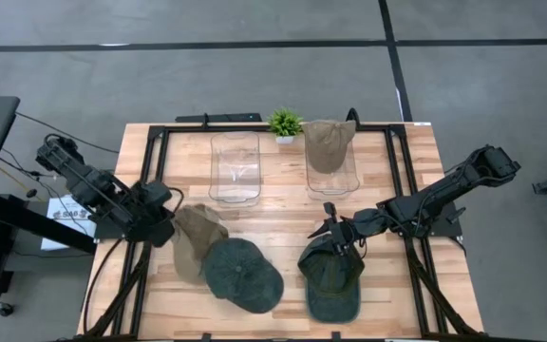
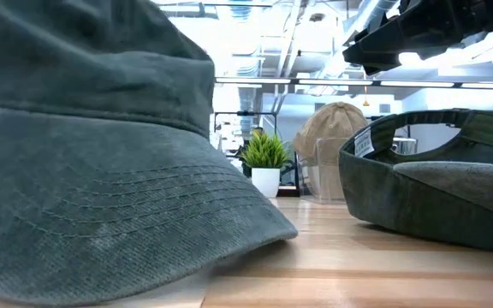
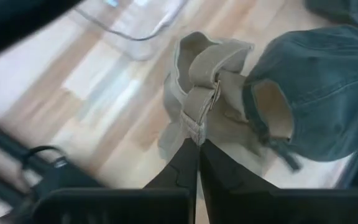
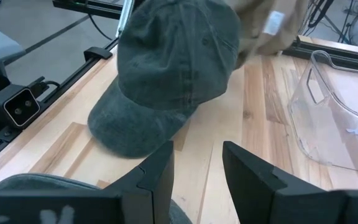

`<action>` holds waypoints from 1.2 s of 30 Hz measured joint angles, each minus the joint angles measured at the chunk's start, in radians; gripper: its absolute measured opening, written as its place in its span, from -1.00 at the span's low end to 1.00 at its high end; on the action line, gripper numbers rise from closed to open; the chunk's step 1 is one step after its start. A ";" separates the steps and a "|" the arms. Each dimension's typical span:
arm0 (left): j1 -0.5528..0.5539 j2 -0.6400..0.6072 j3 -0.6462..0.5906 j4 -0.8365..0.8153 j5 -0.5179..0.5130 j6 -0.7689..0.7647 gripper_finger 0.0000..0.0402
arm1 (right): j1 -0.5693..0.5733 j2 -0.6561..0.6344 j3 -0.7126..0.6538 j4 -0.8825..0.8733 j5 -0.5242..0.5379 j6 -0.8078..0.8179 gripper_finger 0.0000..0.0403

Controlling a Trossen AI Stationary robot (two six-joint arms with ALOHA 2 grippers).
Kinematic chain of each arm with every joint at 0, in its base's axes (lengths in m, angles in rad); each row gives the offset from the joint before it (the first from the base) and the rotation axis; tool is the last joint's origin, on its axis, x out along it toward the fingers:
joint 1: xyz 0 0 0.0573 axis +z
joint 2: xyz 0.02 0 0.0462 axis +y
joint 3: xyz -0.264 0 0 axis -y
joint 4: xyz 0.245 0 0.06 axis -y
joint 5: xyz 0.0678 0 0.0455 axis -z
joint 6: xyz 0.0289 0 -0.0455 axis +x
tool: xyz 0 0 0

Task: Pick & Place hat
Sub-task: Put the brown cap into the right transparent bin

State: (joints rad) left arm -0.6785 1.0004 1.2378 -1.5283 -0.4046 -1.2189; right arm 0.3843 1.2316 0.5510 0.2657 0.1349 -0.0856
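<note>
High view: tan cap (image 1: 196, 243) beside, perhaps touching, left end effector (image 1: 166, 228).

Bright overhead light, soft shadows, left wrist view blurred

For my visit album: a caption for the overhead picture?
Two robot arms among caps on a wooden table, one tan cap already binned.

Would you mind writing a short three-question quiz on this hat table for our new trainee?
1. True or false: the left gripper is shut on the tan hat by its back strap.
2. How many clear bins stand by the plant, and which holds a hat?
3. The right gripper is: A) open above the green hat; B) inside a bin; C) on the plant.

Key: 1 true. 2 two; the right clear bin holds one, the left clear bin none. 3 A.
</note>
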 joint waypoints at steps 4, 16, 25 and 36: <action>0.001 -0.001 0.028 -0.040 -0.016 -0.001 -0.97 | 0.000 0.000 0.000 0.000 0.000 0.000 -0.37; 0.053 -0.007 0.089 -0.043 -0.037 0.038 -0.97 | 0.000 0.000 0.000 0.000 0.000 0.000 -0.37; 0.135 -0.017 0.151 -0.044 -0.066 0.163 -0.97 | 0.000 0.000 0.000 -0.002 0.000 0.000 -0.36; 0.222 -0.080 0.177 -0.044 -0.085 0.261 -0.97 | 0.000 0.000 0.000 -0.003 0.000 0.000 -0.36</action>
State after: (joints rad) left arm -0.4568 0.9200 1.4151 -1.5724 -0.4898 -0.9582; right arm 0.3843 1.2316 0.5510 0.2623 0.1349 -0.0856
